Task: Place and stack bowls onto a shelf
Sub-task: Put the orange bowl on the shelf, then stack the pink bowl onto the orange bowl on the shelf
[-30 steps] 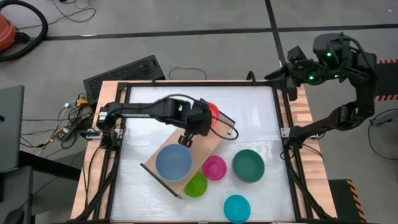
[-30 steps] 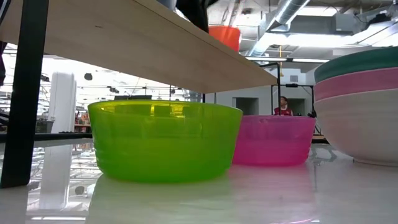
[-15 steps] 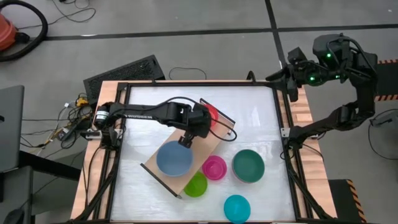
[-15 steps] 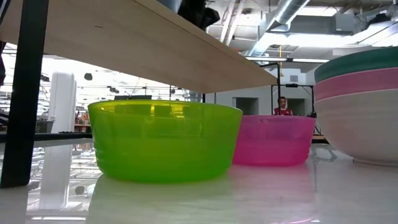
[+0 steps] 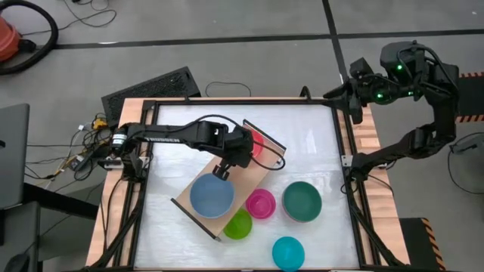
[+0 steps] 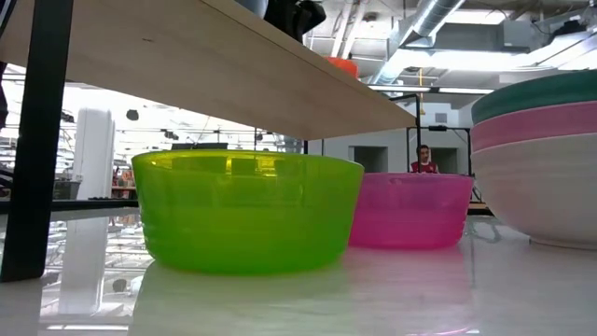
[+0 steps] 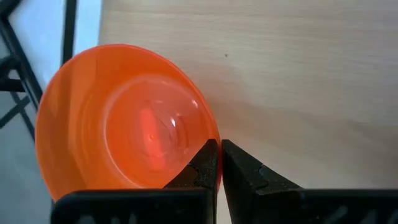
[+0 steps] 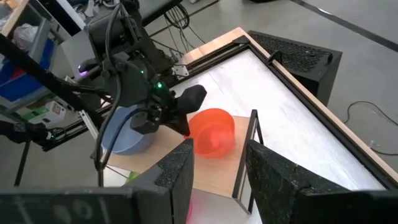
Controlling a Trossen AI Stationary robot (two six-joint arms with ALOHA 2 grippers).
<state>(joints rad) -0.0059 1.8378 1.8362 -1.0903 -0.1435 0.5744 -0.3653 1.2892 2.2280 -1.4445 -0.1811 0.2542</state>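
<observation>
The light-wood shelf (image 5: 255, 178) stands slantwise on the table. A large blue bowl (image 5: 212, 195) sits on its near end. A small red bowl (image 7: 124, 118) rests upright on its far end; it also shows in the high view (image 5: 259, 140) and the right wrist view (image 8: 211, 130). My left gripper (image 7: 218, 152) is over the shelf, shut on the red bowl's rim. My right gripper (image 8: 219, 168) waits open and empty beyond the table's far right corner (image 5: 333, 92). My left gripper pinches the red bowl's rim (image 7: 210, 138) between its two fingers, one finger inside the bowl and one outside. The fingers come from above, pointing down. The bowl sits upright with its bottom on the shelf board (image 7: 298, 74).
On the table near the shelf stand a magenta bowl (image 5: 261, 203), a lime green bowl (image 5: 238, 224), a cyan bowl (image 5: 288, 252) and a stack with a teal bowl on top (image 5: 302, 201). The low view shows pink and cream bowls under the teal one (image 6: 546, 159).
My left gripper has gone down and a little toward the table's left edge with the red bowl. The bowl stood well above the shelf board a second ago in the low view and now sits low on the board's far end.
</observation>
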